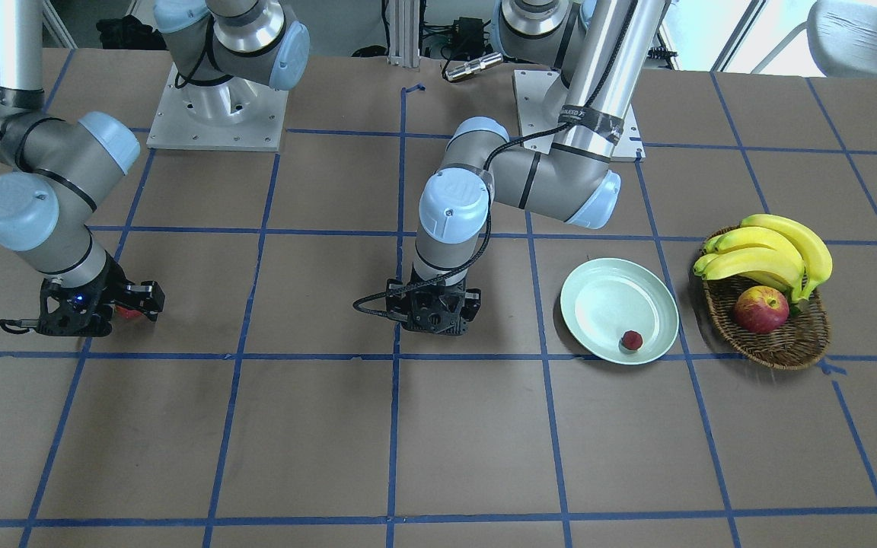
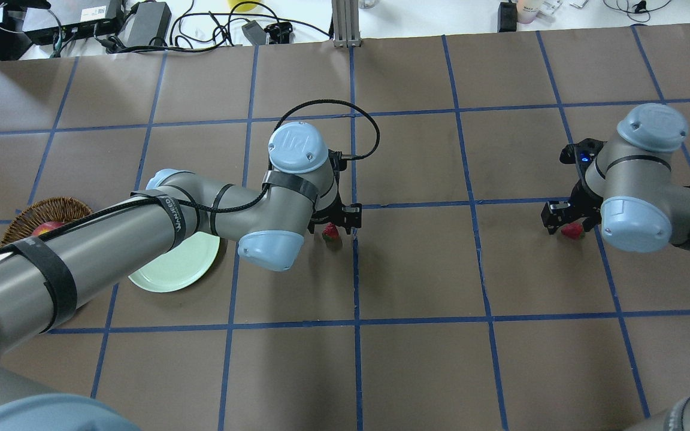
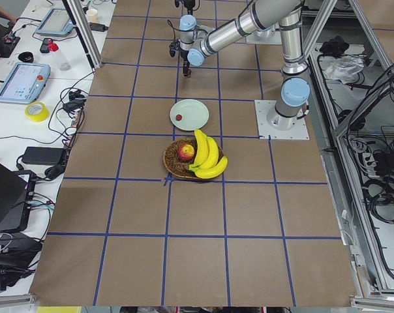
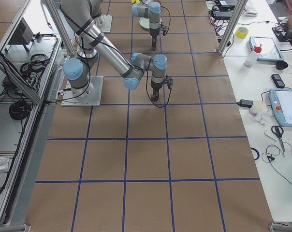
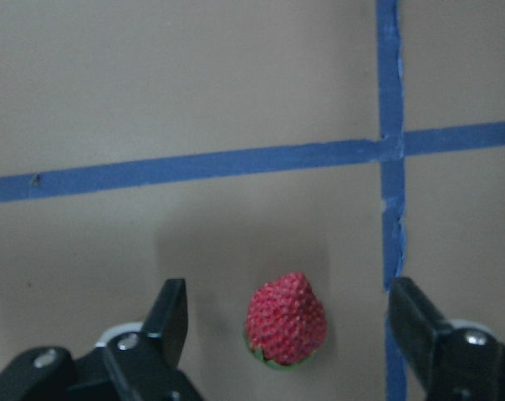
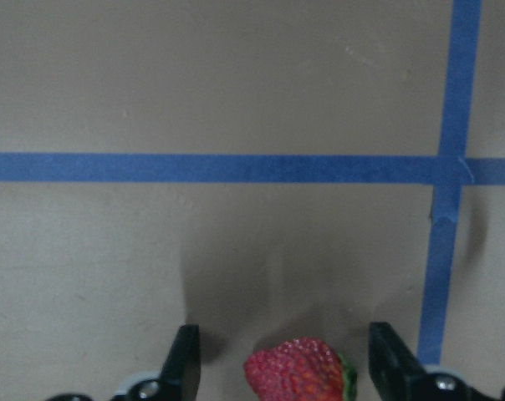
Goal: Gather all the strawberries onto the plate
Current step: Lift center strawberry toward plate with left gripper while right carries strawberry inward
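One strawberry (image 1: 631, 340) lies in the pale green plate (image 1: 598, 301). My left gripper (image 5: 290, 334) is open, low over the table, with a second strawberry (image 5: 286, 319) between its fingers; this berry also shows in the overhead view (image 2: 330, 231). My right gripper (image 6: 278, 368) is open around a third strawberry (image 6: 296, 371), which also shows in the overhead view (image 2: 572, 230) and in the front view (image 1: 129, 312). Neither gripper's fingers touch their berry. The plate also shows in the overhead view (image 2: 171, 266), partly under my left arm.
A brown wicker basket (image 1: 777, 346) with bananas (image 1: 773, 255) and a red-yellow apple (image 1: 760, 309) stands beside the plate. The table is brown paper with a blue tape grid. Cables and devices lie along the far edge (image 2: 141, 24).
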### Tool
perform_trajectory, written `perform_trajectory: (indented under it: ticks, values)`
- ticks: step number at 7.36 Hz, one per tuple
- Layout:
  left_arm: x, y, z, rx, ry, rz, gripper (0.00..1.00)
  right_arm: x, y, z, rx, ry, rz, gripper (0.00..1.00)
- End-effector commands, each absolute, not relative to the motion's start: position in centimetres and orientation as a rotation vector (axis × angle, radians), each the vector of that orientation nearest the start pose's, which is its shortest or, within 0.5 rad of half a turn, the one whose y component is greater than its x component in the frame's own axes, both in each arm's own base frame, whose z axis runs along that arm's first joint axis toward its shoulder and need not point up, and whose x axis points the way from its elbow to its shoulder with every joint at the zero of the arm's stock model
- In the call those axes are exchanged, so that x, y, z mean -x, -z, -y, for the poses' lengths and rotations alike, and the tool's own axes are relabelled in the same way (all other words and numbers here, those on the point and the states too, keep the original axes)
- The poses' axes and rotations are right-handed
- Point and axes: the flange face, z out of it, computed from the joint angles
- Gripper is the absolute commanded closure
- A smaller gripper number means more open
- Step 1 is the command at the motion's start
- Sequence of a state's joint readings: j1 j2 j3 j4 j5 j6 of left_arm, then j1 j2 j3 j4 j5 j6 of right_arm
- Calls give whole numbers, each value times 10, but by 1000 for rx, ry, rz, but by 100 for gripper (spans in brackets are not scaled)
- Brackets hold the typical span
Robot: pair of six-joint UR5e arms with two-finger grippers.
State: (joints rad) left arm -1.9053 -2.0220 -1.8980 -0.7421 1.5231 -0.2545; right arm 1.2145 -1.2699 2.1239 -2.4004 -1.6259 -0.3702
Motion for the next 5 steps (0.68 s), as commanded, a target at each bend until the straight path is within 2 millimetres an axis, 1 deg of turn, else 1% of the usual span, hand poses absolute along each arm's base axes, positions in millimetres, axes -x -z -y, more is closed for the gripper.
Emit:
perform_trajectory:
  ticks: [1,2,3,4,5]
  values:
    - [317,-173,492,-130,50,-3199,73,44,-173,493,11,-76,-3190,69]
    - [317,-175,492,-139,56,-3198,87,43,-174,493,16,-76,-3187,74]
    - [315,-191,494,-156,109,-3191,92,34,-183,495,28,-72,-3182,74]
    - [293,-213,503,-115,176,-3109,92,-4,-203,501,44,-35,-3191,74]
    - [252,-239,520,-46,181,-3082,92,-48,-216,509,88,-24,-3194,73]
